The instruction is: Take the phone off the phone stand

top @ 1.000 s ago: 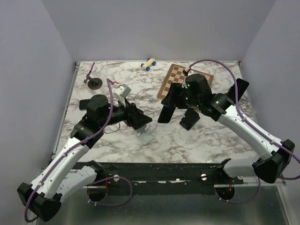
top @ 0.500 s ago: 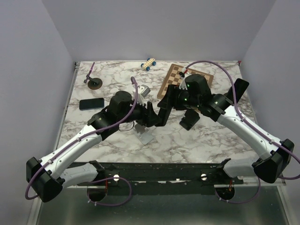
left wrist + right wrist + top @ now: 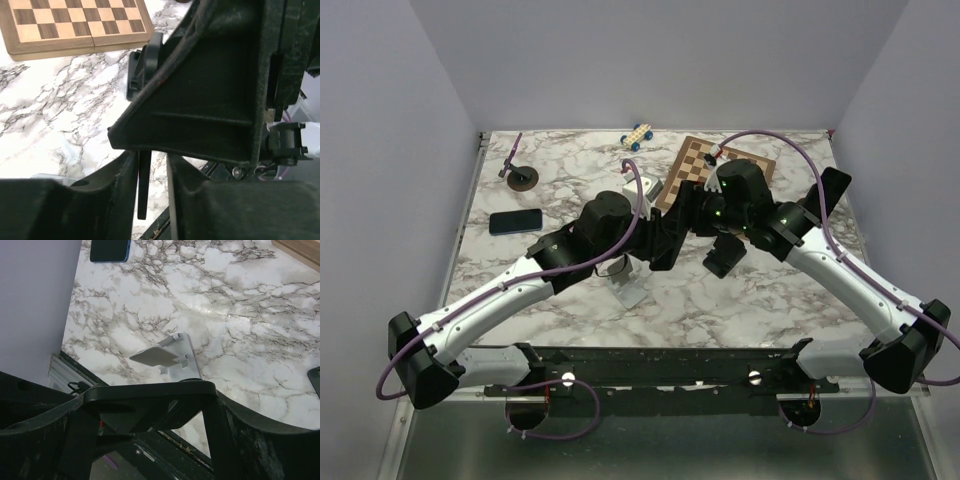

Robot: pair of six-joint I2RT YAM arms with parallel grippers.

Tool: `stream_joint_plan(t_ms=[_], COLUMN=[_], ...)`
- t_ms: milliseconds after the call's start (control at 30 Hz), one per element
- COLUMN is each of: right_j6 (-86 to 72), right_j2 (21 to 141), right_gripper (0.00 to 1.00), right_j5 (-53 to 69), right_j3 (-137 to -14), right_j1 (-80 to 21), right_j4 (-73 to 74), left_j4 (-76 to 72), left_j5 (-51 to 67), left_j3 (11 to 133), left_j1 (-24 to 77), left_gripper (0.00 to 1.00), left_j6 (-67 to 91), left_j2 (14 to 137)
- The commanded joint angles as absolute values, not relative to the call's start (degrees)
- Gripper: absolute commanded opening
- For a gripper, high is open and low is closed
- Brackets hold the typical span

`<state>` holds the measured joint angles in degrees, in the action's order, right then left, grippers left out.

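Note:
The black phone (image 3: 665,238) hangs in the air, clear of the white phone stand (image 3: 630,290), which is empty on the marble. My right gripper (image 3: 682,222) is shut on the phone across its width; in the right wrist view the phone (image 3: 150,392) spans the gap between both fingers, with the stand (image 3: 167,356) below. My left gripper (image 3: 652,245) has come up against the phone from the left. In the left wrist view its jaws (image 3: 152,185) straddle the phone's thin edge (image 3: 143,190), with a slit of light still on the right side.
A second phone (image 3: 515,222) lies flat at the left. A small black object (image 3: 725,255) rests right of the stand. A chessboard (image 3: 705,168), a toy car (image 3: 638,135) and a round base with a stick (image 3: 520,176) are at the back.
My left arm swung right from over the stand to the raised phone, and its jaws narrowed round the phone's edge. The right gripper kept hold of the phone.

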<state>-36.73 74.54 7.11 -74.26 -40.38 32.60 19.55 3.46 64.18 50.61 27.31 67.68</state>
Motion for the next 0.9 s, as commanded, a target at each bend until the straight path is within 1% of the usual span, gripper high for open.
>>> stream_joint_plan(t_ms=[0,100,233,300,333,367,400,433,500,533,567,667,767,867], right_j6=[-38.46,-38.89,-39.25,-39.38,-39.47,-39.46,-39.47,-39.23,-39.02,-39.03,-39.08,-38.81,-38.7,-40.14], right_j2=[72.44,71.93,71.8,71.76,71.71,71.69,71.72,71.71,71.63,71.42,71.2,70.05,67.99,64.32], right_gripper=[0.01,0.01,0.01,0.01,0.01,0.02,0.1,0.25,0.65,0.89,1.0,1.0,1.0,1.0], right_j5=[9.38,9.73,10.45,10.5,10.55,10.66,10.64,10.39,9.1,8.06,7.17,4.26,-0.66,-10.1], right_j3=[-73.39,-73.15,-72.77,-72.69,-72.68,-72.6,-72.58,-72.57,-72.46,-72.42,-72.42,-73.04,-74.45,-74.88], right_j1=[-40.36,-40.28,-40.36,-40.31,-40.29,-40.39,-40.4,-40.35,-40.36,-40.35,-40.34,-40.28,-40.36,-40.31], right_j4=[29.89,29.56,29.17,29.09,29.03,28.91,28.75,28.89,29.38,29.72,30.09,31.2,32.8,34.46], left_j4=[20.46,20.57,20.57,20.57,20.35,20.22,19.95,19.43,17.87,16.56,15.64,14.37,16.86,20.88], left_j5=[-3.2,-3.3,-2.65,-2.31,-2.0,-1.77,-1.57,-1.3,-0.25,-0.01,-0.02,0.83,-2.24,-6.1], left_j3=[66.57,67.05,67.49,67.49,67.42,67.28,67.0,66.61,65.32,64.25,63.29,61.39,61.3,62.11], left_j1=[51.98,52.29,52.56,52.64,52.65,52.65,52.65,52.65,52.62,52.65,52.57,52.56,52.14,49.77], left_gripper=[0.32,0.27,0.15,0.12,0.04,0.0,0.0,0.0,0.0,0.0,0.0,0.0,0.0,0.0], left_j6=[26.32,26.28,26.59,26.81,26.88,27.02,27.15,27.16,27.48,27.64,27.75,28.28,28.52,29.91], left_j2=[68.82,69.86,70.98,71.27,71.3,71.25,71.05,70.66,69.45,68.59,67.63,64.74,62.38,59.34])
